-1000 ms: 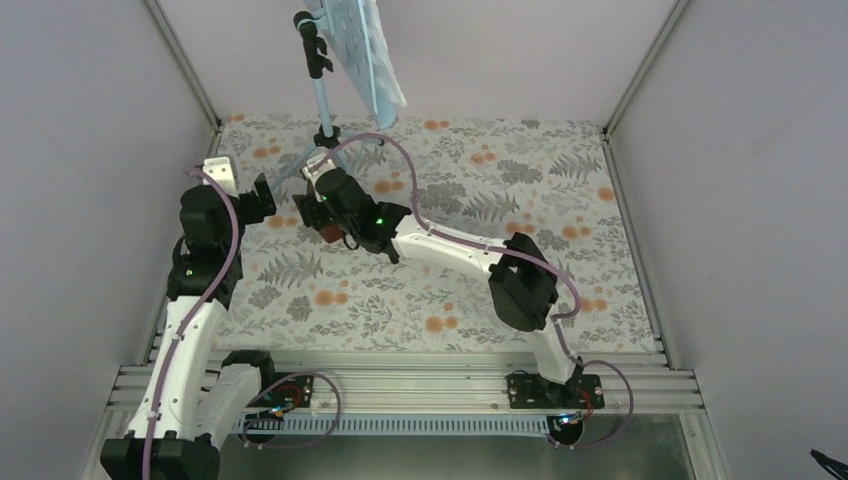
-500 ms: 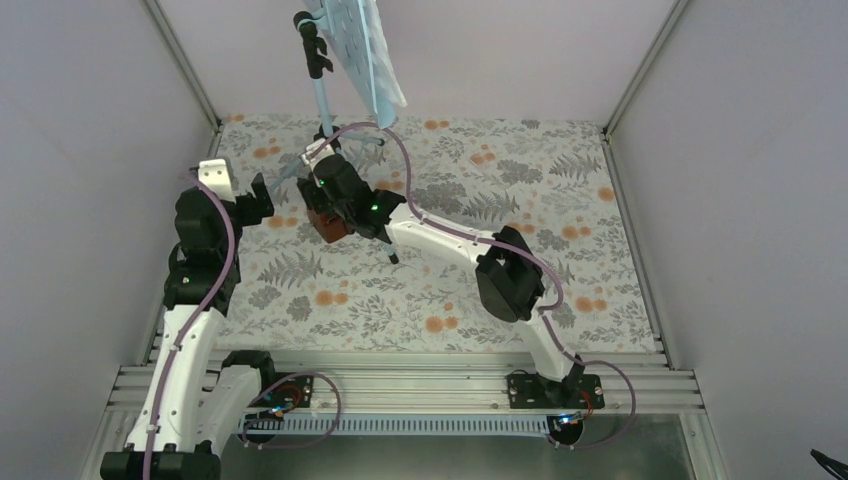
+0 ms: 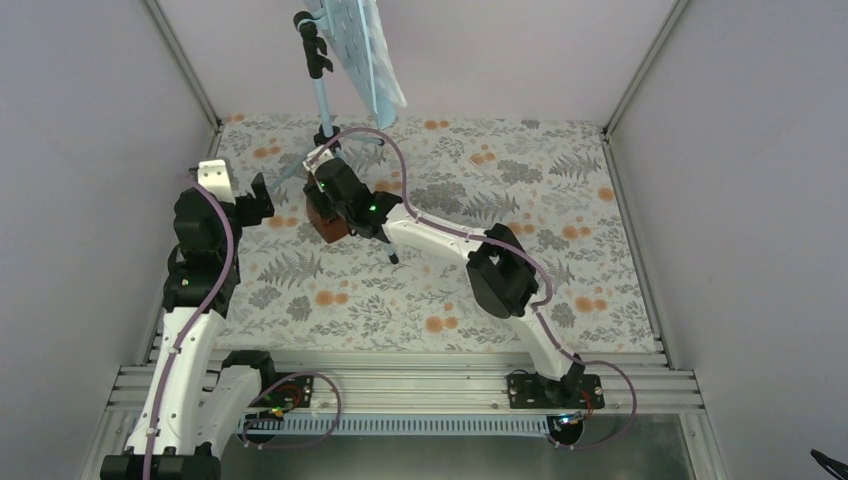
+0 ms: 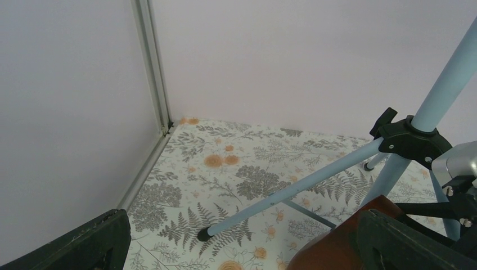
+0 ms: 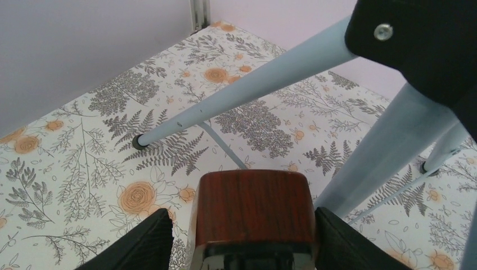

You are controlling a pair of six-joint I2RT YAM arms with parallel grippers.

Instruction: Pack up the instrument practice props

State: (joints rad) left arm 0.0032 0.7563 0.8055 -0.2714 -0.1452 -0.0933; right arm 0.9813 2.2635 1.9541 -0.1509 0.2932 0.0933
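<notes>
While it is straddling the metronome (image 5: 253, 208) — right gripper (image 5: 242, 239): jaws apart.
Left gripper (image 4: 242, 247): hanging spread, 9 o'clock.
Stand legs (image 5: 242, 84): crowding 12 o'clock.

Soft, even light fills the booth, seemingly from overhead, and the pale walls (image 3: 90, 150) stay bright without glare. Shadows on the flowered surface (image 3: 600, 250) are faint and blurred. The overhead view is crisp, its corners leaning outward. Up close, the stand (image 5: 270, 73) looks slightly soft, and the metronome (image 5: 253, 208) shows a mild sheen.
</notes>
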